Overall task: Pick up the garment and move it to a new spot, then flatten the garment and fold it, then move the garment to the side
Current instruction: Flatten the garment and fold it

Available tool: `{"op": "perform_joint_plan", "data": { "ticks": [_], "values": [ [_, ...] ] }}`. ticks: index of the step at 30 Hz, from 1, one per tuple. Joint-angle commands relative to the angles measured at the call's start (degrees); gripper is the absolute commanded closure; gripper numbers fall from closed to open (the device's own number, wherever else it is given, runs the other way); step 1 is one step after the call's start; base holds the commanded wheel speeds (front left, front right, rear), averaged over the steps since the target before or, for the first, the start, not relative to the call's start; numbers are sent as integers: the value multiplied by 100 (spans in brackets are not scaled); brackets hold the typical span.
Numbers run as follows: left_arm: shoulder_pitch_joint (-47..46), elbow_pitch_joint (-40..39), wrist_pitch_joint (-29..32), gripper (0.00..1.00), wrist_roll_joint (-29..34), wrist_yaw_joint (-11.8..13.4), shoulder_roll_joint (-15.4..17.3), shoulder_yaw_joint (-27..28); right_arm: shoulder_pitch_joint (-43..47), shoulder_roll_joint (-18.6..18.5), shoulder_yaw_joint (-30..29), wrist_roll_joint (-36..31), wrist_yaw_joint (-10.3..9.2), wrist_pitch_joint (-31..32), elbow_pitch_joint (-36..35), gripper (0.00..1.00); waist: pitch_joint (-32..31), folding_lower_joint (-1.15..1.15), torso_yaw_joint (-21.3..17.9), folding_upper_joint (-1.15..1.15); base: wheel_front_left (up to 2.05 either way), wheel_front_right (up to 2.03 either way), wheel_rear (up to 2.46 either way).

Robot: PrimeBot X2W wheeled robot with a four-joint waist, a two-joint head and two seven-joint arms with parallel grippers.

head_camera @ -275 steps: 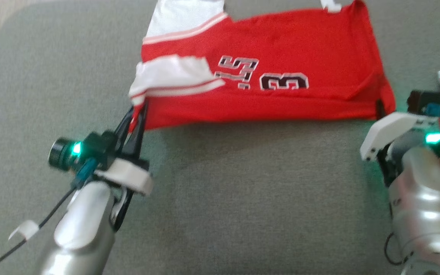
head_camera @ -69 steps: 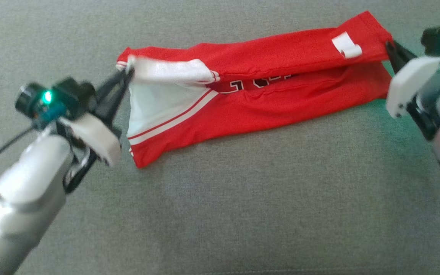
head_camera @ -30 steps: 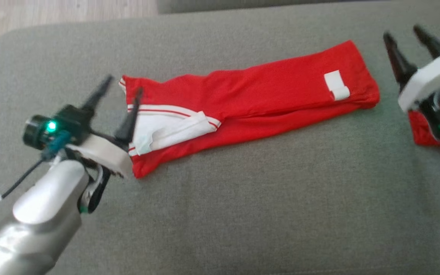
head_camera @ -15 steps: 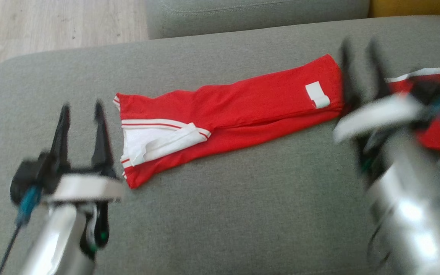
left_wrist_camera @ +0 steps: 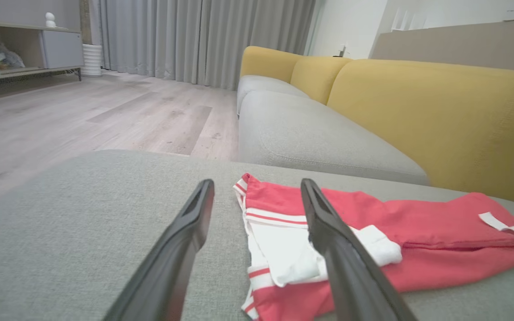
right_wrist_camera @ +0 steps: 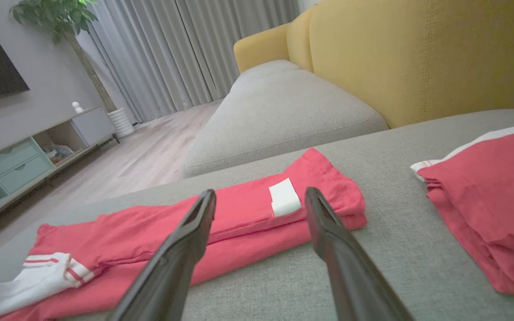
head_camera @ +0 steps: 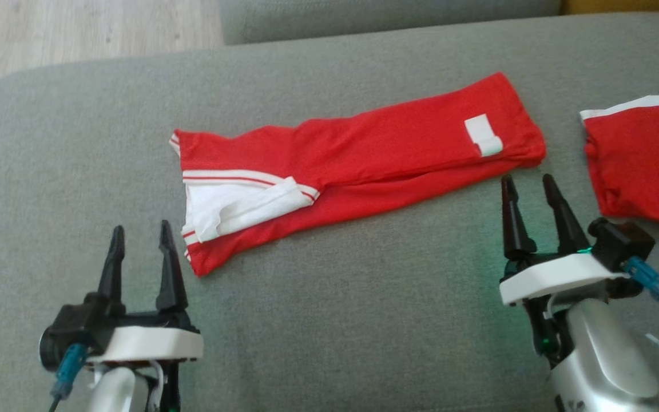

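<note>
Garment (head_camera: 364, 150), one of two, lies folded; left gripper (head_camera: 141, 229), right gripper (head_camera: 527, 181) both spread empty.

No lettering, number or brand mark can be read. White tag (head_camera: 483, 135) on the folded red jersey (head_camera: 364, 154), just ahead of the right gripper (head_camera: 527, 180), left of its fingers: no print legible on its face.

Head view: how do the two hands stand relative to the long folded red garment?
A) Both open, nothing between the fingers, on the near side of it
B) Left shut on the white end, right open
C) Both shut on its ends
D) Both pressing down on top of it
A: the left hand and right hand have their fingers spread over bare grey cushion, and the garment lies flat beyond them.
</note>
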Motion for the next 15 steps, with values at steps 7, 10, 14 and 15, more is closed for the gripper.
{"op": "perform_joint_plan", "data": {
  "ticks": [7,10,14,15],
  "values": [
    [-580,-80,-29,0,399,-340,-166,348,-860,30,-689,-597,-5,15,485,0,489,0,273,0,0,0,0],
    [-764,-26,-29,0,481,-491,-236,337,-1344,31,-1143,-813,-5,134,954,0,741,0,422,0,0,0,0],
    [-941,9,-29,0,569,-605,-305,307,-1930,31,-2026,-1238,-5,304,1662,0,993,0,607,0,0,0,0],
    [-979,24,-29,0,582,-627,-316,315,-2057,31,-2228,-1307,-5,344,1857,0,1034,0,648,0,0,0,0]
  ]
}}
